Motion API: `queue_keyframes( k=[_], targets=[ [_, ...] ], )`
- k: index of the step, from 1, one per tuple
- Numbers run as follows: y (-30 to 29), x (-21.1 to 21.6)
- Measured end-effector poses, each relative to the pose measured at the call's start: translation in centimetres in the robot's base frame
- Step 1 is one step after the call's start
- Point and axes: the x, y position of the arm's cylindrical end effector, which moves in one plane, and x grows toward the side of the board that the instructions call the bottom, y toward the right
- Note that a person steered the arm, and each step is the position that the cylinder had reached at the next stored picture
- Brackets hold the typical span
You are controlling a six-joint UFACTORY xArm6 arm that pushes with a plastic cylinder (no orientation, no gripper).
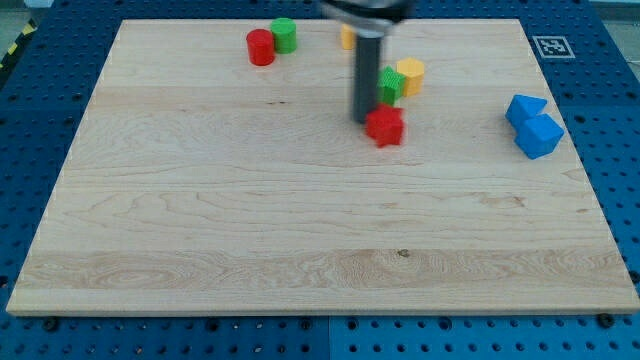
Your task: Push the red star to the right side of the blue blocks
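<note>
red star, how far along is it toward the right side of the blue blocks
Done: my tip has reached the red star, sitting at its left edge. In hand: the push toward the view's right. Left: nearly the whole trip, since the star lies well left of the two blue blocks, beside the green block and yellow block.

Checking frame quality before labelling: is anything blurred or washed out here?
Camera view: the dark rod is motion-smeared, its tip soft beside the red star block, also slightly blurred; the two blue blocks and wooden board look sharp, evenly lit, without glare.
</note>
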Motion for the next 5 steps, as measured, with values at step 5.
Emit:
queue_keyframes(
  k=[5],
  targets=[
    [-1.1,2.0]
  ],
)
